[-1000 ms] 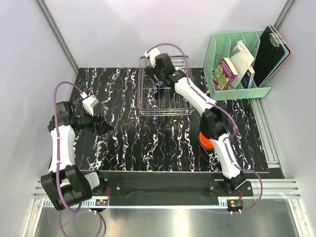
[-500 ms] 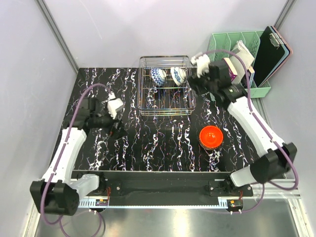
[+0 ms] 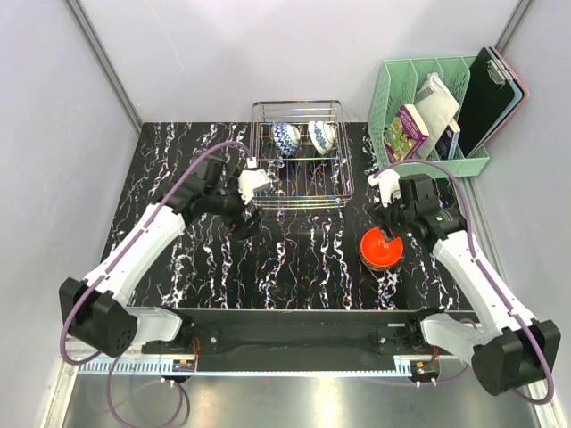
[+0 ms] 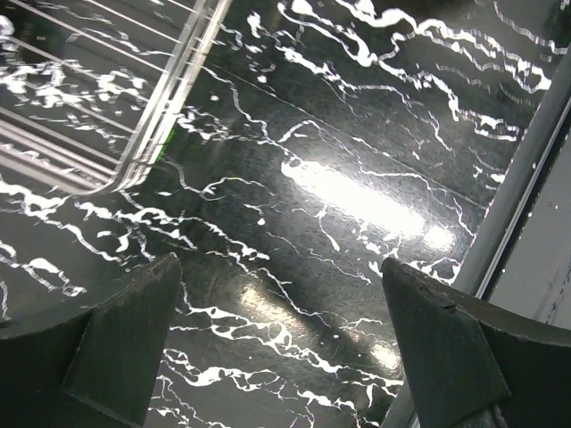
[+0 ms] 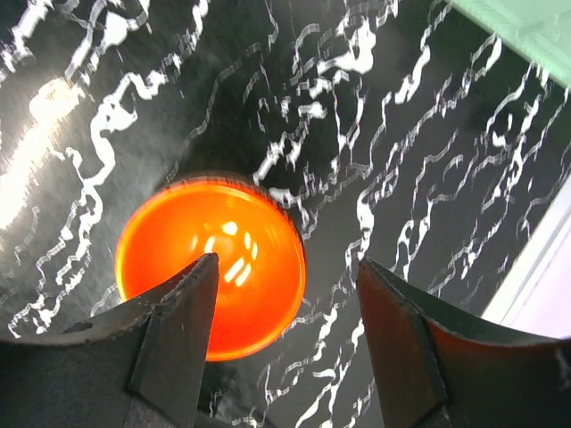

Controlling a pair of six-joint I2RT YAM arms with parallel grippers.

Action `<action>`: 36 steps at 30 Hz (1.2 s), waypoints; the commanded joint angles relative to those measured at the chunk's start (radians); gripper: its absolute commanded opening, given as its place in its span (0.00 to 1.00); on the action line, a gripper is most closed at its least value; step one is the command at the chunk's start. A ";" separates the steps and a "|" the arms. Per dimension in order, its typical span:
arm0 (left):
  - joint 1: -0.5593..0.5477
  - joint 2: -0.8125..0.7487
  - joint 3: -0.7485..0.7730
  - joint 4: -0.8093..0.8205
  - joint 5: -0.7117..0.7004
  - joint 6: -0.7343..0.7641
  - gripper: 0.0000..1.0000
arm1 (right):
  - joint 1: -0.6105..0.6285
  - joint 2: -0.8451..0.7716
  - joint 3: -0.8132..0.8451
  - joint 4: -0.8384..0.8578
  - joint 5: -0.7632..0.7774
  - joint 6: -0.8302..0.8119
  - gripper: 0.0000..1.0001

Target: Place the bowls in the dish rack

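The silvery wire dish rack [image 3: 299, 198] stands at the back centre of the table. Two blue-and-white bowls stand on edge in its far end, one to the left [image 3: 285, 137] and one to the right [image 3: 322, 135]. The glossy orange-red bowl [image 3: 380, 248] sits upright on the table right of centre; it also shows in the right wrist view [image 5: 214, 267]. My right gripper [image 3: 389, 225] is open just above the bowl's far edge, its left finger over the bowl. My left gripper [image 3: 252, 221] is open and empty by the rack's near left corner [image 4: 134, 169]. The net-patterned bowls are out of both wrist views.
A mint-green slotted organiser [image 3: 428, 116] with books and a black clipboard [image 3: 489, 89] stands at the back right. The table's metal edge rail [image 4: 517, 187] shows in the left wrist view. Grey walls close in on three sides.
My right arm has drawn back from the rack and come down over the orange-red bowl. My left arm has swung from the table's left side to the rack's near left corner.
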 commanded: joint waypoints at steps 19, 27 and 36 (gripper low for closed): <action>-0.087 0.056 0.099 0.001 -0.072 0.004 0.99 | -0.138 0.052 -0.105 0.032 -0.107 -0.071 0.56; -0.092 0.066 0.108 -0.004 -0.069 0.003 0.99 | -0.138 0.086 -0.129 0.080 -0.085 -0.062 0.48; -0.102 0.078 0.113 -0.009 -0.072 0.003 0.99 | -0.137 0.092 -0.129 0.095 -0.076 -0.045 0.21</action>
